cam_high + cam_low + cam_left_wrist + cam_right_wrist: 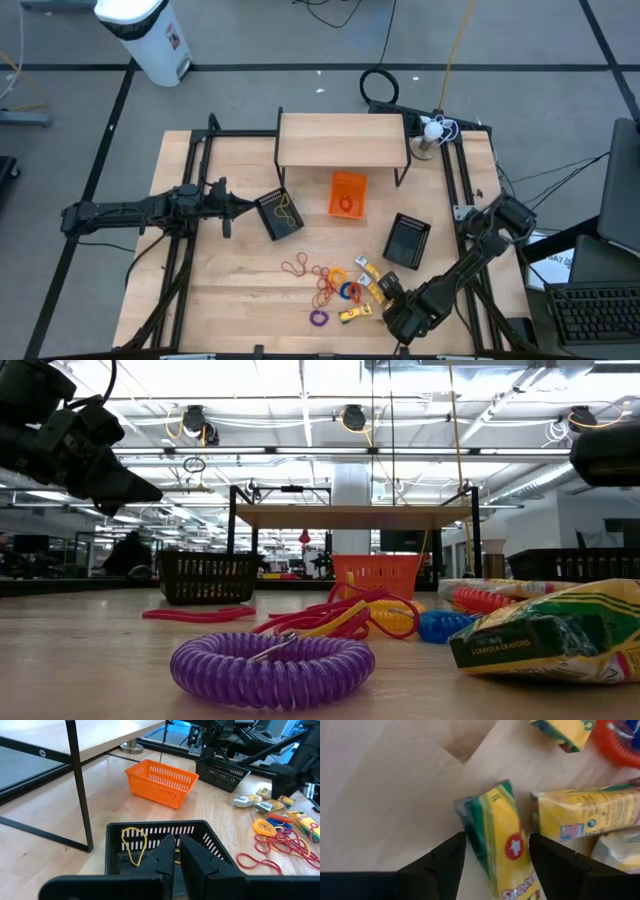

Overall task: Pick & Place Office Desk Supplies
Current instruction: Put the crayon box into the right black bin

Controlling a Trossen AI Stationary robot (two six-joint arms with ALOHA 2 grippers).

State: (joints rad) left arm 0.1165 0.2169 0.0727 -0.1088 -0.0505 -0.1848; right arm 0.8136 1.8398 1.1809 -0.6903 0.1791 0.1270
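Your right pincer (pixel 495 857) straddles the yellow crayon pack (pixel 502 845), fingers wide (its long axis runs between them); left pincer (pixel 175 855) narrow.

We see the yellow pack (pixel 507 845) cut off at the right wrist view's edge between the right hand (pixel 495 855) fingers. In the high view, this pack is too small for us to read.

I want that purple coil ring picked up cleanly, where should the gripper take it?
Come straight down on the purple coil ring and pinch one side of its loop, one finger inside. It lies flat, apart from the other supplies, so the rim is clear.
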